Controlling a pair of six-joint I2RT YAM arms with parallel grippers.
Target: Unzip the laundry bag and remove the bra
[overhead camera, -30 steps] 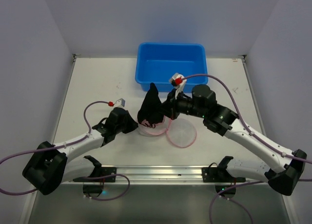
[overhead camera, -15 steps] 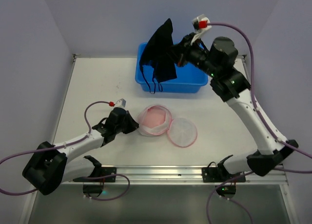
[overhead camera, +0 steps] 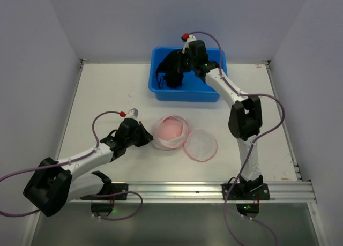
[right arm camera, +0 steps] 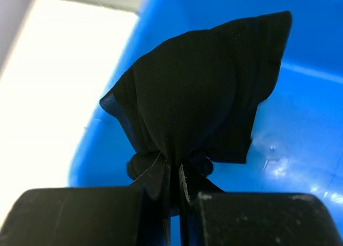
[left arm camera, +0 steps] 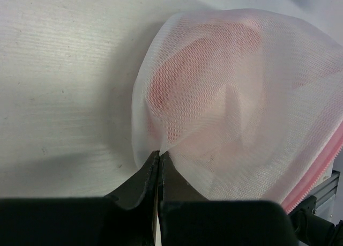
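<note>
White desk (overhead camera: 102,90), closed in by pale grey walls. Toward its near edge, left of the middle, the left fingers (overhead camera: 146,138) are pressed together on a pinch of white mesh at the left side of the laundry bag (overhead camera: 170,131). The left wrist view shows the fingertips (left arm camera: 151,165) closed, with the net gathered between them.

The laundry bag rests on the desk about midway between the near and far edges. Its top is open and pink shows inside. Its round pink-trimmed flap (overhead camera: 200,145) lies flat on the desk, touching the bag's right side.

Farther back, the blue tub (overhead camera: 185,94) sits at the middle of the far edge. The right fingers (overhead camera: 175,69) hang over it, clamped on the black bra (overhead camera: 168,77). The bra droops from them within the tub's walls. Whether it touches the tub's floor I cannot tell.
</note>
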